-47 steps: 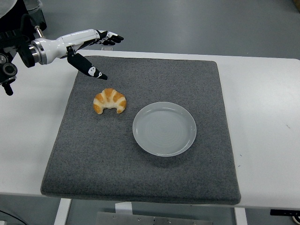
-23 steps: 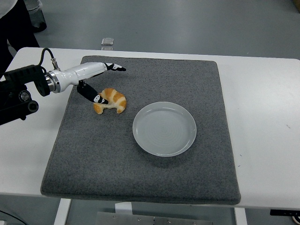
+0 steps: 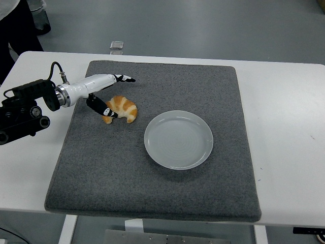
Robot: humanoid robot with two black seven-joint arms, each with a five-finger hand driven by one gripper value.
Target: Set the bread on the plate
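Since the earlier frames, the left hand [image 3: 104,94] has descended from above the far left corner of the mat to the bread, and the thumb now reaches the left end of the croissant. The bread itself has barely shifted.

Left hand: enters from the left edge, forearm low over the worktop [image 3: 284,127]. The fingers [image 3: 123,78] are extended and spread beyond the far side of the croissant; the thumb [image 3: 104,108] points down against its near left tip. The hand brackets the bread but has not closed on it, so nothing is held.

Bread: the croissant [image 3: 122,108] lies on the grey mat [image 3: 152,193], left of centre, near the plate but apart from it.

Plate: the white plate [image 3: 178,140] sits empty at mid-mat, to the right of and slightly nearer than the croissant.

Risks:
- The curved, tapered shape may roll or pivot out if the fingers close on one end only.
- Thumb pressure alone could push the bread along the mat rather than pinch it.
- A weak pinch could drop it short of the plate rim.

Surroundings: a small clear object [image 3: 117,45] lies beyond the worktop's far edge. Nothing stands between croissant and plate. The right arm is out of view.
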